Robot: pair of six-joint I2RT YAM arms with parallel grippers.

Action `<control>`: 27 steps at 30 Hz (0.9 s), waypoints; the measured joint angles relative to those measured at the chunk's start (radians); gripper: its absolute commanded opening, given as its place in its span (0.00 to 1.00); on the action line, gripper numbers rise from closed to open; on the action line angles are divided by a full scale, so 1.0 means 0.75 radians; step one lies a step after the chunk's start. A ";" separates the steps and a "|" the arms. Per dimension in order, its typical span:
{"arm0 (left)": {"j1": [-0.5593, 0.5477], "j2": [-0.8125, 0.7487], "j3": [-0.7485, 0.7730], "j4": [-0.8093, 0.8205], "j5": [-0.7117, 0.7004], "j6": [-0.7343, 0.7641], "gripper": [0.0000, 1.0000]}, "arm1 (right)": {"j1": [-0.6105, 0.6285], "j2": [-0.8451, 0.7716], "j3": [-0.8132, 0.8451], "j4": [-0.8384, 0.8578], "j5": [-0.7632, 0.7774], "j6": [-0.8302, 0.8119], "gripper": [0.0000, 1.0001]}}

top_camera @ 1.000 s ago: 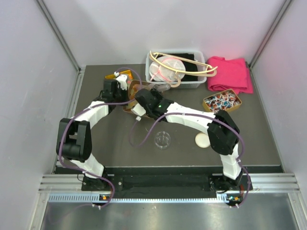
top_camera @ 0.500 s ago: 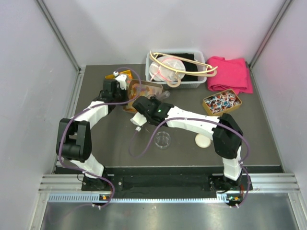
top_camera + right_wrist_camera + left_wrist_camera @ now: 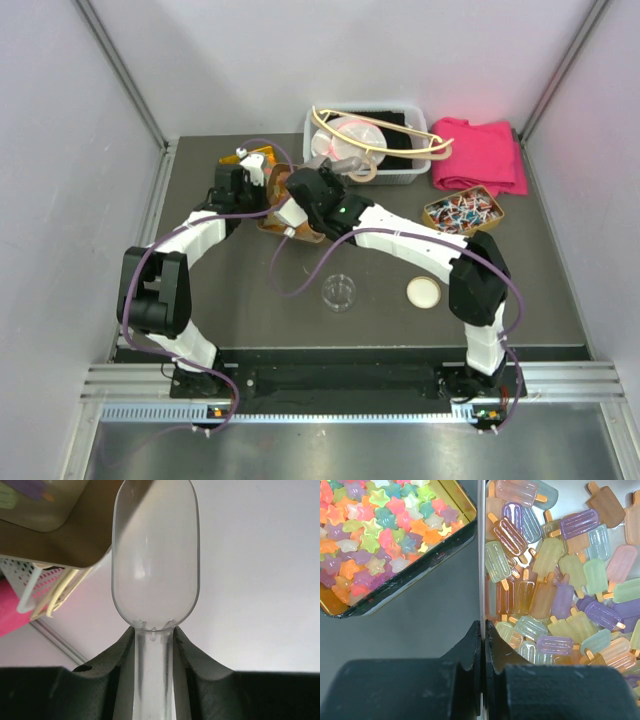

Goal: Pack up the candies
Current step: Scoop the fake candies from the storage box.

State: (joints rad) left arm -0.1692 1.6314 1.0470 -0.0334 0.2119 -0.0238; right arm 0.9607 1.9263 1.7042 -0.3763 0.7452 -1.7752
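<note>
Closes in on three sides with smooth white walls, grey metal rails in the corners. Spreads beneath as a dark, matt worktop (image 3: 220, 290). Bears at the far middle a clear, round-cornered plastic bin (image 3: 400, 172) with pale wooden hangers (image 3: 375, 140) across it, and at the far right a crumpled pink cloth (image 3: 480, 155). Bears right of centre a shallow gold tin (image 3: 430, 213) of twist-wrapped sweets. Nearer, has a flat white round lid (image 3: 424, 292) and, left of it, a small clear round dish (image 3: 339, 292). Pinches, at the far left, with the left jaws pressed together, the thin upright wall of a silvery candy tin (image 3: 481, 555). Contains the candies (image 3: 555, 580), heaped: glossy, translucent, ice-lolly shaped, in orange, green, purple and pale blue. Has just to its left a black-sided, gold-lined tin (image 3: 405, 587) of tiny star sweets (image 3: 375, 535). Grips, between the right jaws, the handle of a clear plastic scoop (image 3: 154, 555), its oval bowl seen against the white wall.
</note>
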 measured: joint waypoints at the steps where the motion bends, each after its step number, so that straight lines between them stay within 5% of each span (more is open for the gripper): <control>1: 0.000 0.000 0.000 0.002 0.000 0.000 0.00 | -0.006 0.002 0.007 0.021 0.011 -0.022 0.00; 19: 0.001 0.000 -0.004 0.013 -0.026 -0.008 0.00 | -0.027 0.155 -0.021 0.146 0.062 -0.202 0.00; 27: -0.003 0.000 -0.015 -0.034 -0.020 0.003 0.00 | -0.013 0.134 -0.022 -0.041 0.046 -0.066 0.00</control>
State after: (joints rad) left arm -0.1715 1.6314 1.0359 -0.0589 0.1967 -0.0219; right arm 0.9512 2.0270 1.6875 -0.4068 0.7795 -1.8248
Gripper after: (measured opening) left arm 0.031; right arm 0.285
